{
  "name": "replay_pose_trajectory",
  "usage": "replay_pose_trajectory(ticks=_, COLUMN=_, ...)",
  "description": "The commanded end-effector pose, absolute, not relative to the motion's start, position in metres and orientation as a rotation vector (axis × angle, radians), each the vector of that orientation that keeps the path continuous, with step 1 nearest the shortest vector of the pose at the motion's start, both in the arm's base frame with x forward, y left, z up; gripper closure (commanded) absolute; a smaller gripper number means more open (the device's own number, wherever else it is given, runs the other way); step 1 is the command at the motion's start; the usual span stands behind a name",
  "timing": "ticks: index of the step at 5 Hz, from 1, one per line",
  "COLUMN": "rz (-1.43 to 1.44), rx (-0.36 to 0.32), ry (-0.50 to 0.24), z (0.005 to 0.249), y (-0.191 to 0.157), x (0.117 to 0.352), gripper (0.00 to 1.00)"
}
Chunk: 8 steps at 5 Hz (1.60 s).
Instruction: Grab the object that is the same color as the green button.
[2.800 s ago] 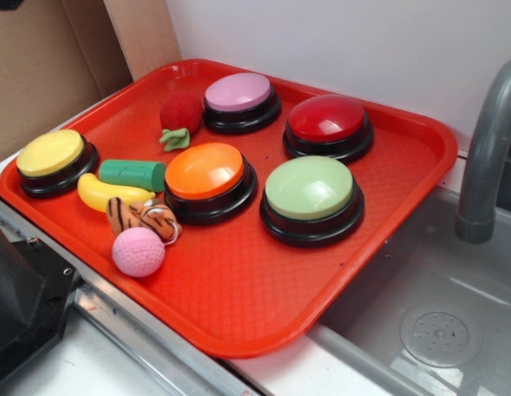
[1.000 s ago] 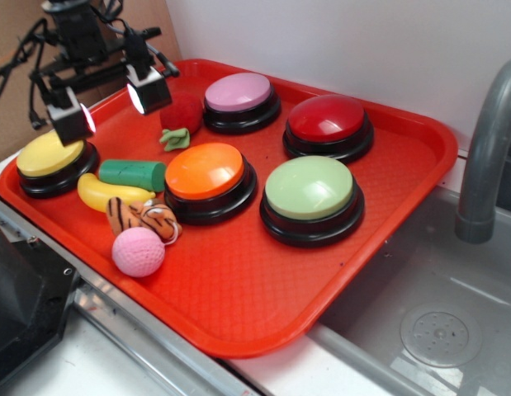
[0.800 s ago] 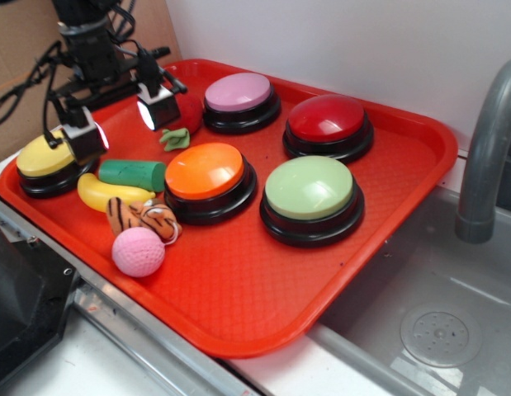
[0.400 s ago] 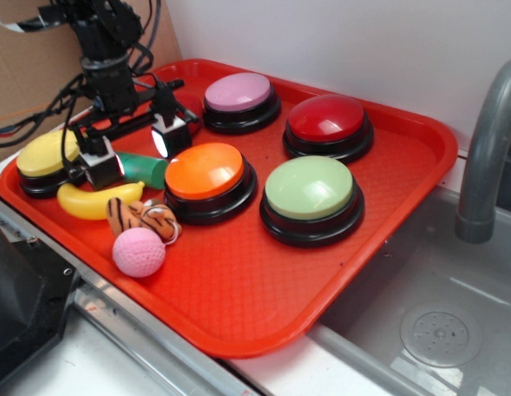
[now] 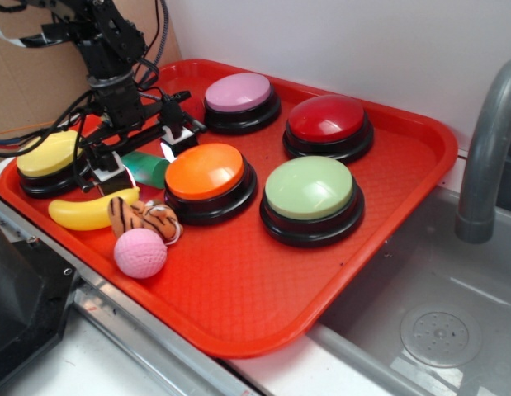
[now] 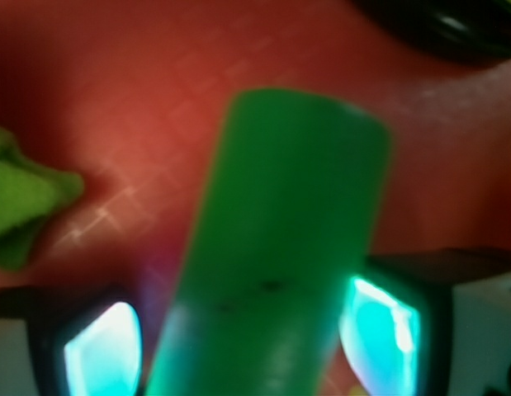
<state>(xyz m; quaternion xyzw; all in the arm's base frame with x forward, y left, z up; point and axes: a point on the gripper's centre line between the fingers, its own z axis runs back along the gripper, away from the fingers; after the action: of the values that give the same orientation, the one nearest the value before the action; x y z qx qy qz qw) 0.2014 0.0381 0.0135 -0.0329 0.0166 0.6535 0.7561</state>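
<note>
My pincer straddling the green cylinder, about to clamp.

To do this well I should settle squarely, press my fingers in across the round sides near the middle of the green cylinder (image 5: 146, 167), and keep it from rolling toward the orange button (image 5: 205, 172) before I lift. My pincer (image 5: 139, 154) is spread, its lit pads on either side and nothing clamped yet. In my wrist view the cylinder (image 6: 280, 247) runs straight out between my fingers (image 6: 102, 351), slightly tilted; that view is blurred, so I cannot tell whether the pads already touch it. It lies on the red tray (image 5: 387, 206), well away from the green button (image 5: 309, 188) whose colour it shares.
</note>
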Motion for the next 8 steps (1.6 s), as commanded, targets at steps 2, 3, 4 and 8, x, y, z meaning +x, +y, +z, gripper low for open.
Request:
replay_pose_trajectory(ticks=2, rz=1.178, rx=-0.061, ry=-0.1, z=0.047, y=0.046, x=0.2, gripper=1.0)
replay_pose_trajectory(ticks=3, rz=0.948, rx=-0.055, ry=-0.114, z=0.081, y=0.046, x=0.21, gripper=1.0)
replay_pose_trajectory(ticks=4, rz=0.744, rx=-0.046, ry=-0.123, z=0.112, y=0.045, x=0.224, gripper=1.0)
replay_pose_trajectory(ticks=8, rz=0.268, rx=-0.064, ry=-0.142, z=0.169, y=0.03, x=0.254, gripper=1.0)
